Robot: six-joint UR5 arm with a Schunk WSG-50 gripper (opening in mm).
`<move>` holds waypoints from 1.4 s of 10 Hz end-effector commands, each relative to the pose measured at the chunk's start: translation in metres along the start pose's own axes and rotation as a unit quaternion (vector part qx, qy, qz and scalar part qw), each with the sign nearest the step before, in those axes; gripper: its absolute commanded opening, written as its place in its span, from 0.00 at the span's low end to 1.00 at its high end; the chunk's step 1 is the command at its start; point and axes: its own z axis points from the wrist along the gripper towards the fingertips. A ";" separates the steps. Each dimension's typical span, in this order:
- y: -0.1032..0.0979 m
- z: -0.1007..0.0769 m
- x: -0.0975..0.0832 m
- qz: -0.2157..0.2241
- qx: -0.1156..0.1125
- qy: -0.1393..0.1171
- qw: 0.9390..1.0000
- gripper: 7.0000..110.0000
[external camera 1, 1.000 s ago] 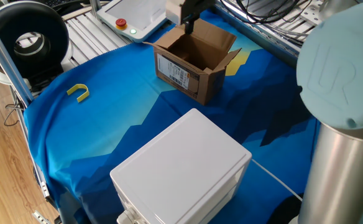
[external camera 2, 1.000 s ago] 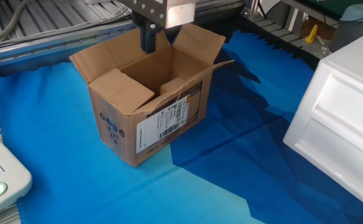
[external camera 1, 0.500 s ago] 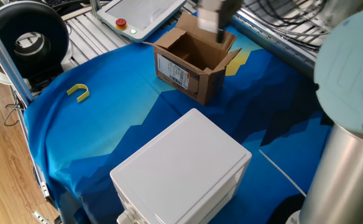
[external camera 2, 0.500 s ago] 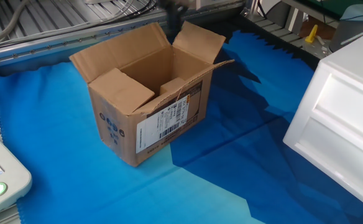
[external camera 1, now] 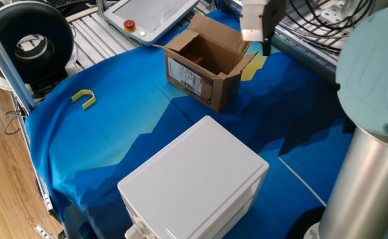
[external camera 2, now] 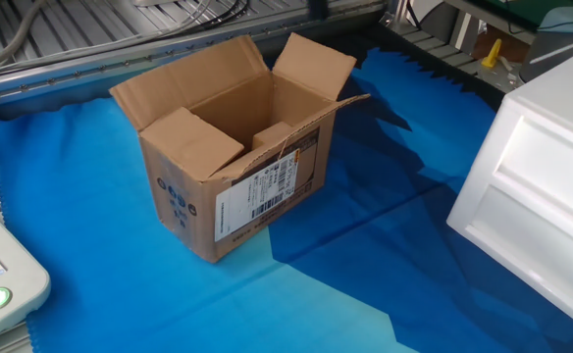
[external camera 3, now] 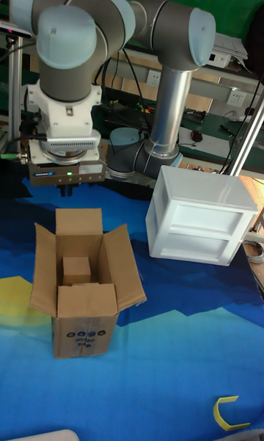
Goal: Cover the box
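Observation:
The box [external camera 1: 197,76] is a small brown carton with a white barcode label [external camera 2: 257,196] on one side, standing on the blue cloth. Its top is open: the far long flap [external camera 3: 79,224] stands up, side flaps splay outward, and one short flap [external camera 2: 193,137] folds inward. My gripper [external camera 1: 267,45] hangs in the air beyond the box's far edge, clear of the cardboard. In the tall fixed view the gripper [external camera 3: 67,189] sits just above and behind the upright back flap. Its dark fingers look pressed together with nothing between them.
A large white plastic box [external camera 1: 194,179] stands on the near side of the cloth. A yellow U-shaped piece [external camera 1: 84,98] lies at the left. A pendant with a red button [external camera 1: 129,25] and a black spool [external camera 1: 31,40] sit past the table edge.
The gripper moved sideways from above the box's open top to a place beyond its far edge, leaving the other fixed view. The box and its flaps stayed as they were.

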 end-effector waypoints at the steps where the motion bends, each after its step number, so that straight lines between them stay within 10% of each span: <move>1: 0.003 0.015 0.009 -0.001 -0.014 0.040 0.999 0.00; 4: 0.001 0.027 -0.052 0.015 -0.021 -0.028 0.999 0.00; 9: 0.016 -0.009 -0.089 0.046 -0.021 -0.081 0.995 0.00; 14: 0.016 -0.044 -0.171 0.050 -0.020 -0.224 0.973 0.00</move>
